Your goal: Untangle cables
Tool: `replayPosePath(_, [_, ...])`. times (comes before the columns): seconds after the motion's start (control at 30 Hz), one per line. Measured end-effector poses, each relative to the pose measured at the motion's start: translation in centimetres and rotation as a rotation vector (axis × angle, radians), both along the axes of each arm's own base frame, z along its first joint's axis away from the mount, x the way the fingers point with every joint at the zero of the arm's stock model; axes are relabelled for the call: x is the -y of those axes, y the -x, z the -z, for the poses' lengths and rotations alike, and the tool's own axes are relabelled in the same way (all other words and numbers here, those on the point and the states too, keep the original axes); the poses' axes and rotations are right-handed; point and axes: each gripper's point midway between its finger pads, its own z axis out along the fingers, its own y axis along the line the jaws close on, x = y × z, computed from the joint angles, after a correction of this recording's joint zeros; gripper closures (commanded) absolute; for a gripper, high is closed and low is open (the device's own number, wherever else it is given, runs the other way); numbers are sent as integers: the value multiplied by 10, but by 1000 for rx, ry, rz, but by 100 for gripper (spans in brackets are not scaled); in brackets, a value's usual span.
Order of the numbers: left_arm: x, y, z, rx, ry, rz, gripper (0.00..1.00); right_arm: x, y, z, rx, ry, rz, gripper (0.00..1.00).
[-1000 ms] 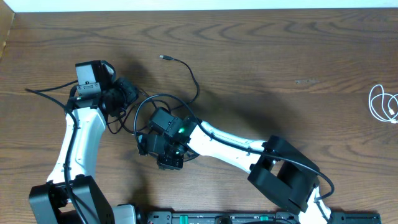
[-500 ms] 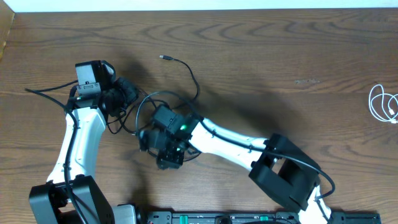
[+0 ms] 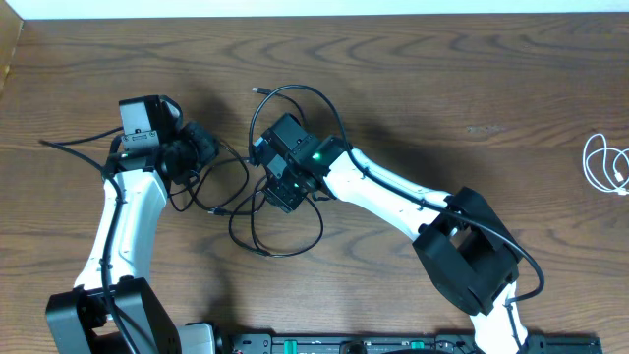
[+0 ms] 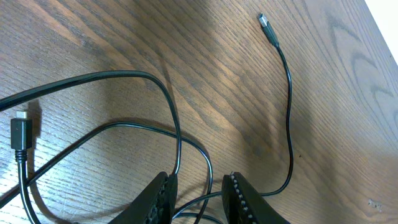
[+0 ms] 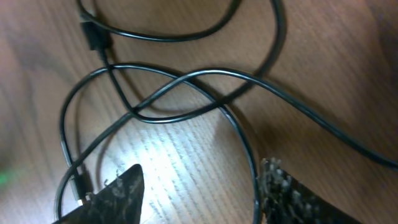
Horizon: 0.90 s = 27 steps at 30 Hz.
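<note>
The black cable (image 3: 263,253) lies in crossing loops on the wooden table between the two arms. One small plug end (image 3: 258,90) lies at the far side, also in the left wrist view (image 4: 266,25). My left gripper (image 3: 206,147) sits well above the loops. Its jaws (image 4: 199,177) stand a little apart, with strands (image 4: 289,124) running under and between them. My right gripper (image 3: 273,192) hovers over the tangle with its jaws (image 5: 202,168) wide apart. One strand (image 5: 205,74) runs along its right finger. The white cable (image 3: 601,162) lies coiled at the far right edge.
Thicker black wires run along both robot arms. A second plug (image 4: 20,134) of the black cable lies on the near side of my left gripper. The table's far edge (image 3: 314,14) meets a pale wall. A dark equipment bar (image 3: 344,344) sits at the near edge.
My right gripper has opened and moved away from me and slightly right. The black cable has been redrawn: one loop now lies on the near side. The left arm has stayed put.
</note>
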Motion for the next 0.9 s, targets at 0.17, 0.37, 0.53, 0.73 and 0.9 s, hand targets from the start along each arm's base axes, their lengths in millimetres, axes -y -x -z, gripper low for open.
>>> replayPosePath(0.17, [0, 0, 0, 0, 0, 0, 70, 1, -3, 11, -5, 19, 30, 37])
replayPosePath(0.37, [0, 0, 0, 0, 0, 1, 70, 10, -9, 34, 5, 89, 58, 38])
replayPosePath(0.53, [0, 0, 0, 0, 0, 0, 70, 17, -15, 49, 24, 138, 80, 49])
replayPosePath(0.73, [0, 0, 0, 0, 0, 0, 70, 19, -23, 50, 44, 155, 136, 84])
replayPosePath(0.9, [0, 0, 0, 0, 0, 0, 70, 24, -30, 51, 55, 170, 177, 99])
